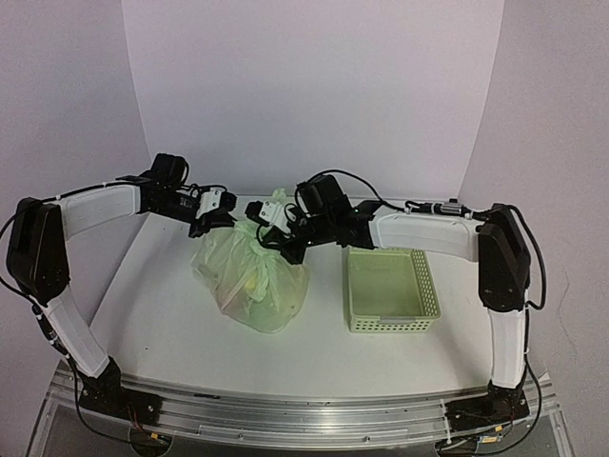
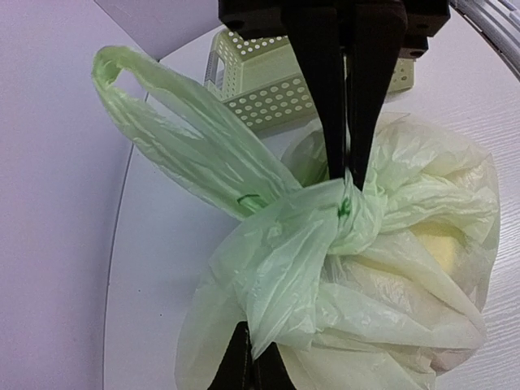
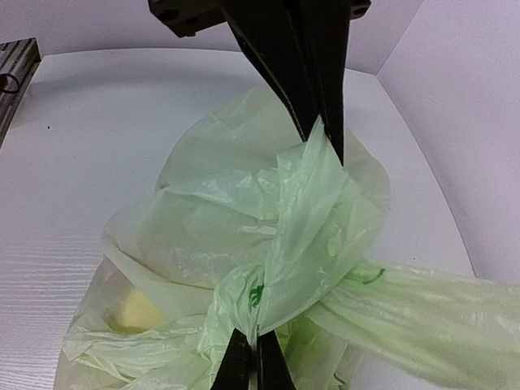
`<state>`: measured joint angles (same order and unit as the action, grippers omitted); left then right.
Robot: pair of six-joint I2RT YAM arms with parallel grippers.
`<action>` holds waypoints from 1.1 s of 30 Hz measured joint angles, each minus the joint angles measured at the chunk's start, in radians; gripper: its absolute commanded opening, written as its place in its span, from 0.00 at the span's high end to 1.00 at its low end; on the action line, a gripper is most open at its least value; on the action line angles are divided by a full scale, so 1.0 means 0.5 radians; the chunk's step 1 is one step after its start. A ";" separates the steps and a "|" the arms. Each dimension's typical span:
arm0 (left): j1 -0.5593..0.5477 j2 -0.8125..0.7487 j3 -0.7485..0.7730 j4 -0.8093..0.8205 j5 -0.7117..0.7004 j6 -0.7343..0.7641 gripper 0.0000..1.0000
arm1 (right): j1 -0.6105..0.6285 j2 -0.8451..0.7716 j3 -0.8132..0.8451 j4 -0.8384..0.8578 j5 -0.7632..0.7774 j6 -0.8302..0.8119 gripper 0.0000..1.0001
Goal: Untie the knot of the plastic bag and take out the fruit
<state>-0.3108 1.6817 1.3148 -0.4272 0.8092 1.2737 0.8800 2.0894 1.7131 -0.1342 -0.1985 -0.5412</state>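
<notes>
- Pale green translucent plastic bag (image 1: 255, 286) sits on the white worktop (image 1: 162, 324), centre-left of the top view. It is tied shut and bulging.
- Knot (image 2: 355, 213) is on top of the bag. In the left wrist view it sits right of centre, a tight bunched lump with a small green print mark.
- Left hand (image 2: 348, 174) comes up from the bottom edge of its view. Fingers are nearly together, pinching the end of one film ear, away from the knot.
- Right hand (image 3: 325, 140) enters from the bottom of its own view, fingers narrow, clamped on the knot lump itself. The ear runs from the left hand's fingertips down to the lump in the lower middle.
- Handle loop (image 2: 175, 122) stands free, stretching to the upper left of the left wrist view, with an open loop at its end.
- In the top view both hands meet over the bag top, one from the left and one from the right, close together.
- Fruit (image 2: 443, 242) is inside the bag. Only a yellow shape shows through the film, at the right of the left wrist view and the lower left of the right wrist view. Cannot tell which kind.
- Pale green perforated basket (image 1: 390, 324) is on the worktop right of the bag, apart from it.
- Dark fingertips of the view's own hand show at the bottom edge of each wrist view.
</notes>
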 measured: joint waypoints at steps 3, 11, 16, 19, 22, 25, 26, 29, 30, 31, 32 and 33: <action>0.027 0.000 0.000 0.001 0.001 -0.001 1.00 | -0.026 -0.162 -0.198 0.086 0.023 0.080 1.00; 0.241 -0.010 -0.016 0.024 -0.053 -0.001 1.00 | -0.263 -0.497 -0.697 0.210 -0.011 0.341 1.00; 0.245 -0.042 -0.084 0.036 -0.058 0.000 1.00 | -0.300 -0.498 -0.810 0.304 -0.069 0.443 1.00; 0.265 -0.053 -0.122 0.045 -0.070 0.008 1.00 | -0.297 -0.498 -0.813 0.333 -0.098 0.466 1.00; 0.293 -0.055 -0.124 -0.005 -0.065 0.068 0.67 | -0.280 -0.493 -0.782 0.342 -0.127 0.458 1.00; 0.313 -0.060 -0.064 -0.147 -0.054 0.117 0.44 | -0.239 -0.469 -0.710 0.291 -0.127 0.430 1.00; 0.306 -0.060 -0.017 -0.211 -0.051 0.118 0.42 | -0.228 -0.457 -0.684 0.277 -0.127 0.420 1.00; 0.194 -0.060 0.198 -0.386 -0.016 0.123 0.40 | -0.197 -0.418 -0.596 0.249 -0.130 0.379 1.00; 0.138 -0.062 0.268 -0.423 0.008 0.123 0.40 | -0.187 -0.409 -0.571 0.241 -0.132 0.362 1.00; 0.080 -0.066 0.330 -0.453 0.035 0.123 0.40 | -0.176 -0.400 -0.548 0.234 -0.134 0.345 1.00; 0.022 -0.072 0.381 -0.475 0.058 0.123 0.40 | -0.164 -0.392 -0.525 0.228 -0.136 0.327 1.00; -0.033 -0.079 0.413 -0.486 0.071 0.123 0.41 | -0.152 -0.382 -0.502 0.222 -0.138 0.309 1.00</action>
<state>-0.3274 1.6422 1.5212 -0.6702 0.8449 1.3350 0.8041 1.8986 1.4619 -0.0233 -0.2676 -0.3866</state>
